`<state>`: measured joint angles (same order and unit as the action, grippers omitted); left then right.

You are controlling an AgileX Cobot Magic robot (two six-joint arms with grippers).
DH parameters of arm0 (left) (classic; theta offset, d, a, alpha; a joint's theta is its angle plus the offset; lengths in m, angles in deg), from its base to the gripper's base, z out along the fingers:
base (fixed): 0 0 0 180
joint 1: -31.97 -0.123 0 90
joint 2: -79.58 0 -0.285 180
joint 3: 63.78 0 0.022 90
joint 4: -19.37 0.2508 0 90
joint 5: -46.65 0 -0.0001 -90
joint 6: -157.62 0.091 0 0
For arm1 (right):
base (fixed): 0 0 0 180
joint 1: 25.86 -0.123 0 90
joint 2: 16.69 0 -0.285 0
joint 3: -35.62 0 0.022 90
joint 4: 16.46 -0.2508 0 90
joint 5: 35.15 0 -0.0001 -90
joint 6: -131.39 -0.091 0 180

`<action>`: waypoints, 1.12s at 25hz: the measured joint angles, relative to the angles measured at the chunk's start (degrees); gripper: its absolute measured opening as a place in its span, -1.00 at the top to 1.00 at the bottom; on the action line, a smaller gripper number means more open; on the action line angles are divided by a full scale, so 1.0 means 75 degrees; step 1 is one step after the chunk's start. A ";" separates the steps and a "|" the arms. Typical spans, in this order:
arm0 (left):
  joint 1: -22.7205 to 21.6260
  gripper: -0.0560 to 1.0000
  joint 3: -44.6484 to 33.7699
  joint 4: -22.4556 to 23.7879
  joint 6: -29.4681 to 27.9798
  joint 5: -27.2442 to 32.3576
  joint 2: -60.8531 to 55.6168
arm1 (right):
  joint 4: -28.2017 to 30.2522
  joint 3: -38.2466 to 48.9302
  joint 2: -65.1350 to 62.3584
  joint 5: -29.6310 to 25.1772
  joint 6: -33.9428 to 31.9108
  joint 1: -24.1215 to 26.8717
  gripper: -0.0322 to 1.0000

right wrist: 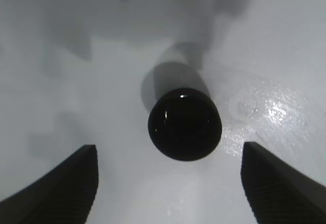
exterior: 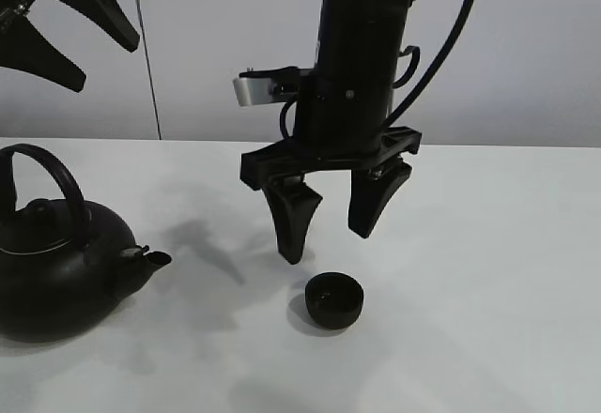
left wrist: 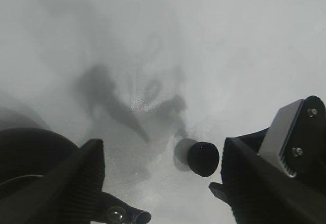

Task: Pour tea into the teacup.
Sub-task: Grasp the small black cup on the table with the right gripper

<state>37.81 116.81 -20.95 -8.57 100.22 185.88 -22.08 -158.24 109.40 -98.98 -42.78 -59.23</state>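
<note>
The teacup (exterior: 334,300) stands upright on the white table (exterior: 488,244), near the front middle of the high view, well apart from everything else. From the right wrist camera you look straight down into it: its inside is glossy black with small glints, and you cannot tell whether it holds liquid. Only this view shows a wet-looking shine on the table just beside the cup. Your right gripper (exterior: 329,241) hangs above the cup without touching it, its fingers spread wide and holding nothing. The cup lies between the two fingers when seen from the wrist. A silver bracket (exterior: 255,89) sticks out of that arm higher up. To the left, the black teapot (exterior: 56,263) sits on the table with its spout (exterior: 150,256) turned toward the cup but clear of it. Only the high view shows its arched handle, while the left wrist camera catches just part of its dark body. Your left gripper (exterior: 103,61) is raised high at the far left, with its jaws parted and empty.
</note>
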 joint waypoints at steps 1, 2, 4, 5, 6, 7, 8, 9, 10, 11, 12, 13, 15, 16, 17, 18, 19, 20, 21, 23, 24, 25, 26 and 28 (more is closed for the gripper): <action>0.0000 -0.01 0.0000 0.0000 0.0000 0.0000 0.0000 | -0.0009 0.0000 0.0088 0.0093 0.0000 0.0000 -0.10; 0.0000 -0.01 0.0000 0.0000 0.0000 0.0000 0.0000 | -0.0018 0.0000 0.0169 0.0138 -0.0005 0.0000 -0.10; 0.0000 -0.01 0.0000 0.0000 0.0000 0.0000 0.0000 | -0.0017 0.0007 0.0302 0.0196 -0.0005 0.0000 -0.10; 0.0000 -0.01 0.0000 0.0000 0.0000 0.0000 0.0000 | 0.0001 0.0038 0.0355 0.0263 -0.0005 0.0000 -0.10; 0.0000 -0.01 0.0000 0.0000 0.0000 0.0000 0.0000 | 0.0026 0.0093 0.0380 0.0317 -0.0005 0.0000 -0.10; 0.0000 -0.01 0.0000 0.0000 0.0000 0.0000 0.0000 | 0.0079 0.0159 0.0398 0.0344 -0.0005 0.0000 -0.10; 0.0000 -0.01 0.0000 0.0000 0.0000 0.0000 0.0000 | 0.0130 0.0225 0.0406 0.0374 -0.0005 0.0000 -0.10; 0.0000 -0.01 0.0000 0.0000 0.0000 0.0000 0.0000 | 0.0172 0.0261 0.0425 0.0382 -0.0005 0.0000 -0.10; 0.0000 -0.01 0.0000 0.0000 0.0000 0.0000 0.0000 | 0.0199 0.0268 0.0431 0.0429 -0.0005 0.0000 -0.10; 0.0000 -0.01 0.0000 0.0000 0.0000 0.0000 0.0000 | 0.0206 0.0277 0.0446 0.0493 -0.0005 0.0000 -0.10; 0.0000 -0.01 0.0000 0.0000 0.0000 0.0000 0.0000 | 0.0206 0.0277 0.0444 0.0561 -0.0005 0.0000 -0.10; 0.0000 -0.01 0.0000 0.0000 0.0000 0.0000 0.0000 | 0.0206 0.0277 0.0461 0.0630 -0.0005 0.0000 -0.10; 0.0000 -0.01 0.0000 0.0000 0.0000 0.0000 0.0000 | 0.0206 0.0277 0.0537 0.0748 -0.0008 0.0000 -0.10; 0.0000 -0.01 0.0000 0.0000 0.0000 0.0000 0.0000 | 0.0206 0.0277 0.0607 0.0769 -0.0016 0.0000 -0.10; 0.0000 -0.01 0.0000 0.0000 0.0000 0.0000 0.0000 | 0.0198 0.0277 0.0662 0.0795 -0.0015 0.0000 -0.10; 0.0000 -0.01 0.0000 0.0000 0.0000 0.0000 0.0000 | 0.0198 0.0277 0.0735 0.0815 -0.0023 0.0000 -0.10; 0.0000 -0.01 0.0000 0.0000 0.0000 0.0000 0.0000 | 0.0181 0.0277 0.0804 0.0840 -0.0023 0.0000 -0.10; 0.0000 -0.01 0.0000 0.0000 0.0000 0.0000 0.0000 | 0.0175 0.0277 0.0864 0.0848 -0.0029 0.0000 -0.10; 0.0000 -0.01 0.0000 0.0000 0.0000 0.0000 0.0000 | 0.0164 0.0277 0.0888 0.0855 -0.0029 0.0000 -0.10; 0.0000 -0.01 0.0000 0.0000 0.0000 0.0000 0.0000 | 0.0140 0.0277 0.0905 0.0855 -0.0029 0.0000 -0.10; 0.0000 -0.01 0.0000 0.0000 0.0000 0.0000 0.0000 | 0.0124 0.0277 0.0905 0.0855 -0.0029 0.0000 -0.07; 0.0000 -0.01 0.0000 0.0000 0.0000 0.0000 0.0000 | 0.0118 0.0277 0.0912 0.0855 -0.0029 0.0000 -0.02; 0.0000 -0.01 0.0000 0.0000 0.0000 0.0000 0.0000 | 0.0118 0.0277 0.0911 0.0855 -0.0029 0.0000 0.03; 0.0000 -0.01 0.0000 0.0000 0.0000 0.0000 0.0000 | 0.0102 0.0277 0.0911 0.0855 -0.0029 0.0000 0.16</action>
<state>37.81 116.81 -20.95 -8.57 100.22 185.88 -21.31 -156.16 116.23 -92.57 -43.00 -59.23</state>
